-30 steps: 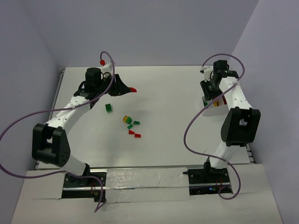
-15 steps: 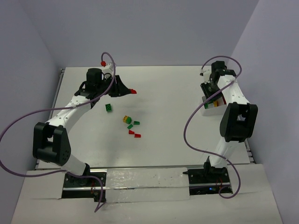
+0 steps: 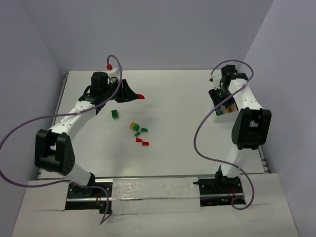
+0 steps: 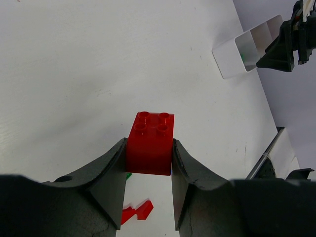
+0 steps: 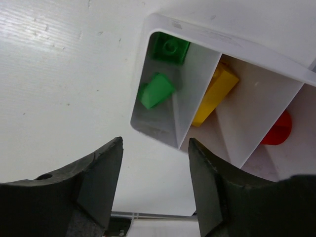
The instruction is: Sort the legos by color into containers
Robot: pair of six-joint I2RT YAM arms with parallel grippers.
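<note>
Hidden and cropped parts across the three views
From above, the right arm (image 3: 242, 101) is covering most of the tray (image 3: 218, 114), only a near corner showing, and the loose legos (image 3: 138, 133) are reading too small to tell which are stacked; in the right wrist view the frame edge and a finger of the right gripper (image 5: 155, 143) are cutting off the third compartment, where a red piece (image 5: 277, 129) is showing only partly; in the left wrist view the left gripper (image 4: 149, 145) is hiding the lower sides of the red brick (image 4: 150, 131), and the right gripper is hiding part of the tray

Bare table (image 3: 182, 118) between legos (image 3: 134, 127) and tray (image 5: 197, 34); right hand (image 5: 154, 148) over tray.
</note>
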